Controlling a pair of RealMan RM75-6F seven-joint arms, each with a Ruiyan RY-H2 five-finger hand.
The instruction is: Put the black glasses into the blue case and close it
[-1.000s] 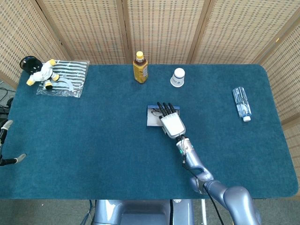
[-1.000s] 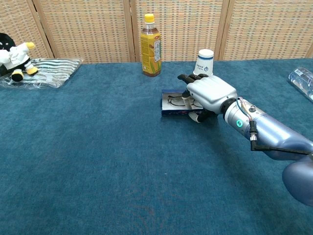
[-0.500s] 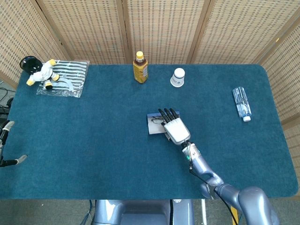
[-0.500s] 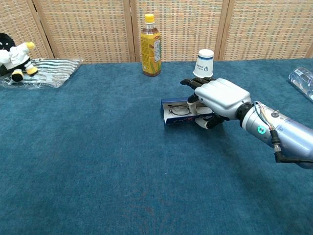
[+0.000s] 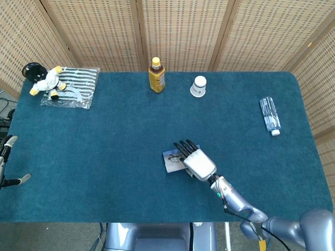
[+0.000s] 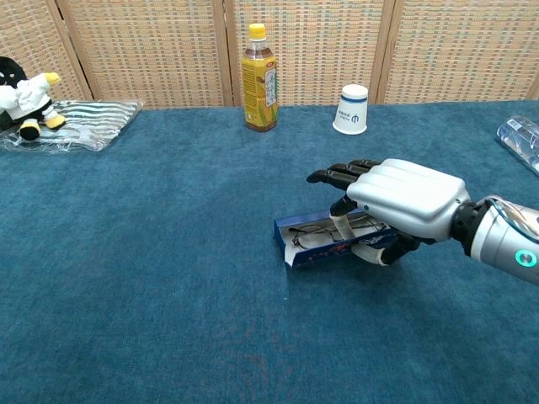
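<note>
The blue case [image 5: 170, 161] [image 6: 323, 251] lies open on the blue tablecloth, near the middle and toward the front edge. The black glasses [image 6: 318, 231] [image 5: 173, 158] lie inside it. My right hand [image 5: 198, 163] [image 6: 406, 197] grips the case's right end, with its fingers stretched over the top and its thumb against the near side. The case's right end is hidden under the hand. Only a few spread fingers of my left hand [image 5: 5, 147] show, at the far left edge of the head view; they hold nothing.
At the back stand a yellow-capped tea bottle [image 5: 156, 76] [image 6: 259, 80] and a white paper cup [image 5: 199, 86] [image 6: 351, 109]. A water bottle [image 5: 270, 114] lies at the right. A plush toy [image 5: 44, 79] sits on a striped bag [image 5: 78, 86] at the back left.
My right hand has drawn back toward the table's front edge, taking the open case with the glasses along. The left hand has stayed put.
</note>
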